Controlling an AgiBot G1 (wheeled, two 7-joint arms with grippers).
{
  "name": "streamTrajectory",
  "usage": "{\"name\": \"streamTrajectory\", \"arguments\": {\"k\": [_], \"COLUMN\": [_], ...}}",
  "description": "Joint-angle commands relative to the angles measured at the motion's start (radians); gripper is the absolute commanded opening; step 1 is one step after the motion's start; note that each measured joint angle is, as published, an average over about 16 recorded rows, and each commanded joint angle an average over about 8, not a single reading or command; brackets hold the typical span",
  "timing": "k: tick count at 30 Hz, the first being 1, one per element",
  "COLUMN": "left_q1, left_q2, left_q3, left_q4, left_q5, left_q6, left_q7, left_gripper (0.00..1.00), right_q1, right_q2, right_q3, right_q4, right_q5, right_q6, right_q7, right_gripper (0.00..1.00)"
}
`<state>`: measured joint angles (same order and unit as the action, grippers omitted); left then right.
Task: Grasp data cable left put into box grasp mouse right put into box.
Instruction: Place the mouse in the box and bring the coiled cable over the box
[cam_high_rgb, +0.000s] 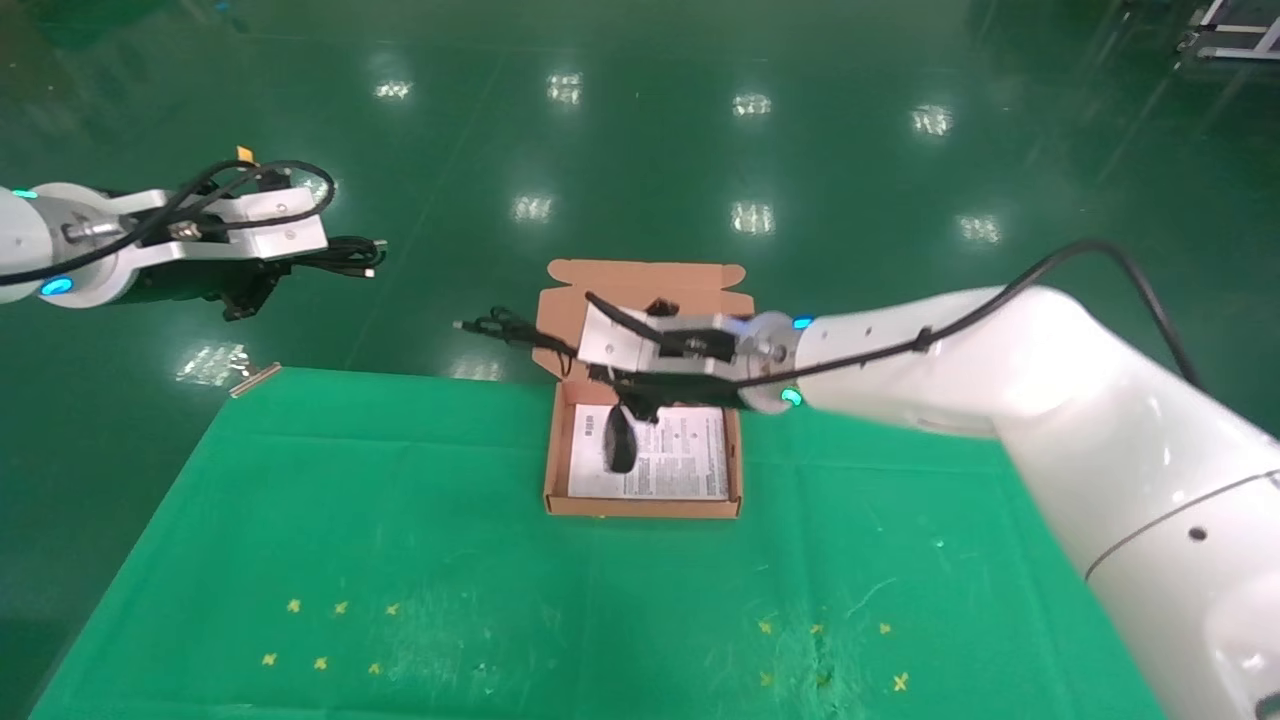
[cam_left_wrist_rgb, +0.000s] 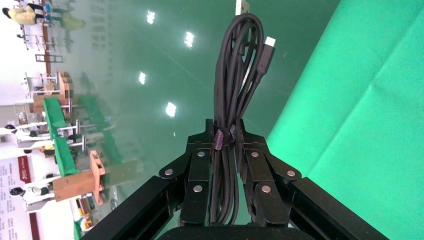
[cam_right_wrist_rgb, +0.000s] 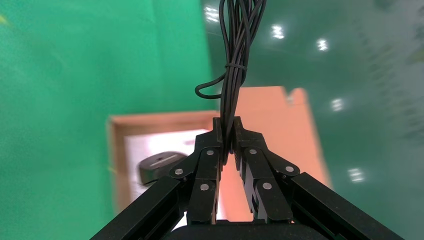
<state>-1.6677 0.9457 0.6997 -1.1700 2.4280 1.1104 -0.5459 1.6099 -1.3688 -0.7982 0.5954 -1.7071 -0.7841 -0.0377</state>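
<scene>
My left gripper is shut on the data cable, a long black bundle with a strap. It holds the cable in the air past the green table's far edge, near its left corner, above the floor. In the left wrist view the cable sticks out past the gripper. My right gripper is shut on the bundled cord of the mouse, above the far end of the open box. The mouse is over the white sheet inside the box. The right wrist view shows the gripper, cord, mouse and box.
The box's flap lid stands open past the table's far edge. A small pale strip lies at the table's far left corner. Yellow cross marks dot the near part of the cloth. Shiny green floor surrounds the table.
</scene>
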Motion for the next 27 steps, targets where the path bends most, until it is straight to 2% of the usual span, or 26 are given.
{"name": "streamTrajectory", "arguments": {"k": [1,7,8,15,16,27], "left_q1": [0.003,0.006,0.006,0.007,0.007,0.035], "left_q2": [-0.002,-0.003,-0.003,-0.004,-0.004,0.043], "left_q3": [0.0,0.0,0.0,0.001,0.001,0.01], "left_q4": [-0.011,-0.019,-0.02,-0.023,-0.023,0.006], "left_q5": [0.005,0.009,0.009,0.011,0.011,-0.03], "left_q6": [0.004,0.007,0.007,0.008,0.008,-0.035], "left_q7": [-0.009,-0.016,-0.016,-0.017,-0.017,0.015], "left_gripper": [0.0,0.0,0.0,0.0,0.0,0.0], "right_q1": [-0.013,-0.028,-0.027,-0.02,-0.021,-0.024], "right_q2": [-0.001,0.001,0.001,0.003,0.005,0.049], "right_q3": [-0.033,-0.11,-0.121,-0.171,-0.174,-0.201], "right_q4": [-0.001,-0.085,-0.097,-0.13,-0.128,-0.08], "right_q5": [0.041,0.113,0.12,0.152,0.155,0.161], "right_q6": [0.01,0.071,0.077,0.089,0.088,0.082], "right_q7": [0.032,0.109,0.117,0.136,0.135,0.153], "right_gripper": [0.0,0.0,0.05,0.92,1.0,1.0]}}
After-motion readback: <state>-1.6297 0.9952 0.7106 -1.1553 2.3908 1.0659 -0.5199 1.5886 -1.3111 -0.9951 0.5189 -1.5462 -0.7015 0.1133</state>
